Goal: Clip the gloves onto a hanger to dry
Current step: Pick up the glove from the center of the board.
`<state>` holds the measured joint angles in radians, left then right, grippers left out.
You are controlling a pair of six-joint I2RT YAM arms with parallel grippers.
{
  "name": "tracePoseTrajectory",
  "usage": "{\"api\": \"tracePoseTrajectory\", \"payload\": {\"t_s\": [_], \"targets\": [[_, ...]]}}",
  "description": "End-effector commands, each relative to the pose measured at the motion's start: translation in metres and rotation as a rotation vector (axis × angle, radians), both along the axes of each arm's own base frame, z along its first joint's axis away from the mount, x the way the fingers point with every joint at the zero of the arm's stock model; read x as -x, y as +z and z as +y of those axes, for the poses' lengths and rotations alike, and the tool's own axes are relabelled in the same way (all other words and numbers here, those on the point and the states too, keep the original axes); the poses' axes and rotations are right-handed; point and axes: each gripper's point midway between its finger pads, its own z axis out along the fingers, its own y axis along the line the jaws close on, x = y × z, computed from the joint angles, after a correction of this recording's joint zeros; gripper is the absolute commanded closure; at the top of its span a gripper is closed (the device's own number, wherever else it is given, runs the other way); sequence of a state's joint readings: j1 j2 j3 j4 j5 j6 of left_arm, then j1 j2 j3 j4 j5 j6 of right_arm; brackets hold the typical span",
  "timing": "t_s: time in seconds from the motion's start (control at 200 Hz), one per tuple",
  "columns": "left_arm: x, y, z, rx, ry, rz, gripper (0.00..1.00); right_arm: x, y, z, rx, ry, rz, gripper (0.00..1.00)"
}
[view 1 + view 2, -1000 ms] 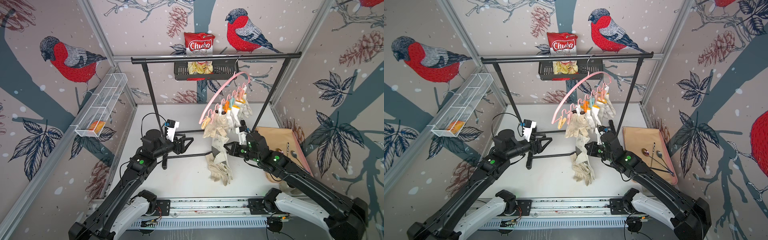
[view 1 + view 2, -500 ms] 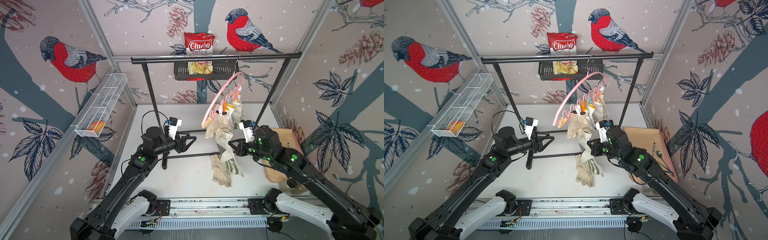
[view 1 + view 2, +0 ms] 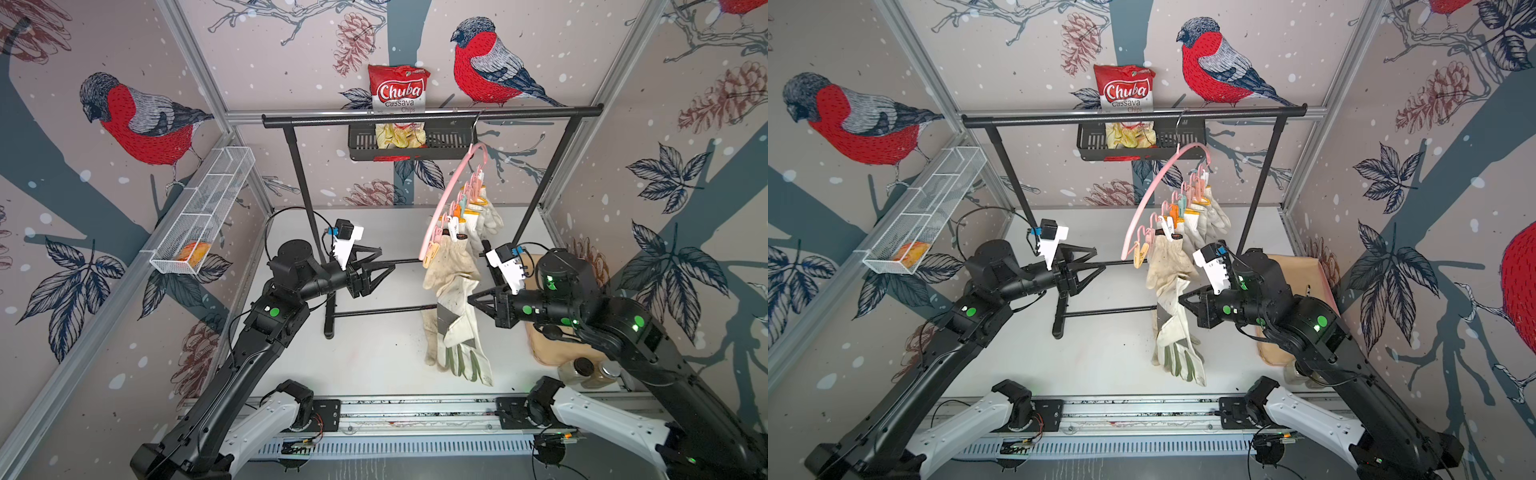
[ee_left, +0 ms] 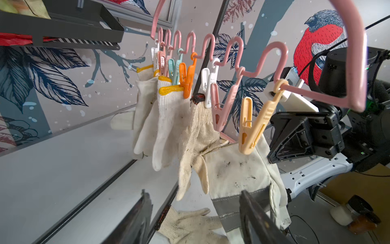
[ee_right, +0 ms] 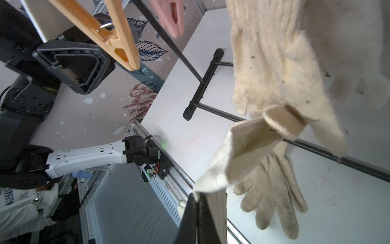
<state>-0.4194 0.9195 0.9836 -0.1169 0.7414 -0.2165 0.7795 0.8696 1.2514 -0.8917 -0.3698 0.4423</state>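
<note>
Our left gripper (image 3: 384,261) hovers empty with its jaws apart, facing the hanger (image 4: 357,63). The hanger hangs from the black rack (image 3: 415,117) with knit gloves (image 3: 451,266) clipped along it. Just below them, our right gripper (image 3: 471,298) is clamped on a canvas glove (image 3: 457,328) that dangles toward the table (image 3: 374,353).

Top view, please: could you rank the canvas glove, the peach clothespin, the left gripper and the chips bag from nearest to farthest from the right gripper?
1. The canvas glove: pinched in the right gripper.
2. The peach clothespin: just above and behind the glove.
3. The left gripper: open, on the glove's opposite side.
4. The chips bag: farthest, high at the back.
</note>
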Motion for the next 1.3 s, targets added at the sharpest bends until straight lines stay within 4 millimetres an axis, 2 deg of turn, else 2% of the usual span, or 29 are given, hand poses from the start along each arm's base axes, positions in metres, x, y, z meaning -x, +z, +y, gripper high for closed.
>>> {"api": "tracePoseTrajectory", "payload": {"t_s": [0.0,0.09,0.185,0.315,0.465,0.6,0.735,1.101,1.291], "targets": [[0.013,-0.002,-0.008,0.0,-0.102,0.012,0.36,0.023,-0.007,0.011,-0.027,0.131,0.074,1.0],[0.015,-0.006,-0.01,-0.005,-0.123,0.032,0.36,0.03,-0.032,0.018,-0.005,0.17,0.129,1.0],[0.013,-0.008,-0.007,-0.011,-0.101,0.029,0.37,0.025,-0.06,0.018,0.048,0.149,0.134,1.0],[0.014,-0.007,-0.005,-0.004,-0.082,0.019,0.37,0.015,-0.07,0.022,0.044,0.124,0.103,1.0],[0.02,-0.013,-0.006,-0.019,-0.114,0.03,0.38,0.018,-0.051,0.031,-0.011,0.172,0.083,1.0],[0.045,-0.016,-0.014,0.034,-0.282,0.07,0.35,0.022,-0.014,0.031,-0.068,0.202,-0.004,1.0],[0.058,-0.017,-0.018,0.107,-0.377,0.12,0.34,0.025,0.006,0.033,-0.104,0.235,-0.038,1.0],[0.06,-0.023,-0.019,0.152,-0.395,0.101,0.33,0.027,0.045,0.046,-0.193,0.266,-0.128,1.0],[0.06,-0.026,-0.019,0.208,-0.385,0.11,0.33,0.028,0.056,0.055,-0.226,0.282,-0.145,1.0]]}}
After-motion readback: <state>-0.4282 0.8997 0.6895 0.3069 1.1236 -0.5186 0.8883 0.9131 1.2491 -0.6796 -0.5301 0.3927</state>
